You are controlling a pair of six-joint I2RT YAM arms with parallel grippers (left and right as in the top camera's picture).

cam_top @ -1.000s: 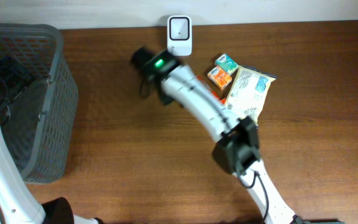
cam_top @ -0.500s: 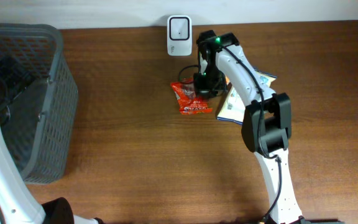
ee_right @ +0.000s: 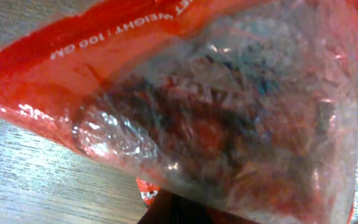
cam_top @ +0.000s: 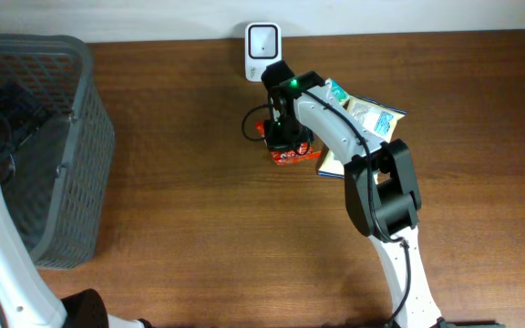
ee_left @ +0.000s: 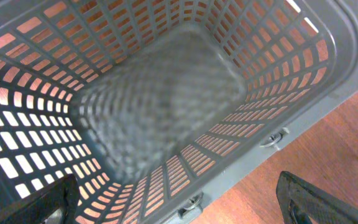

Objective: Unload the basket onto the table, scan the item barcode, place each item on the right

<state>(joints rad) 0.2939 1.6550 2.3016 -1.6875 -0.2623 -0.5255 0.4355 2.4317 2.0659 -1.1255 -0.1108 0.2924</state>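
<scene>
The red snack bag (cam_top: 289,157) lies just below the white scanner (cam_top: 262,41), near the back edge of the brown wooden table (cam_top: 199,228). The right claw (cam_top: 283,135) is right on top of it. Its two fingers are squeezed together on the bag, pinching the thin plastic. I cannot tell if the bag is lifted or is resting on the wood.

I think the bag is held here because the scanner is so close. The claw only needs to tip the bag so the barcode faces the little window. No barcode shows in any view, so it may be on the hidden side.

In the right wrist view the bag (ee_right: 197,112) fills almost the whole picture. It is shiny, crinkly and soft, so it will bend and fold when pinched. The edge is red with white letters on it. The middle is see-through, and dark red bits show inside.

Beside the arm lie other things from the shop pile: a flat pale packet (cam_top: 372,123) and a small teal box (cam_top: 335,91). They touch each other.

The left claw (ee_left: 185,202) hangs over the grey basket (ee_left: 328,56) with its fingers wide apart, holding nothing. The basket is hard plastic with lots of little holes. It looks like the place where scanned things go, so the left arm may be waiting there.
</scene>
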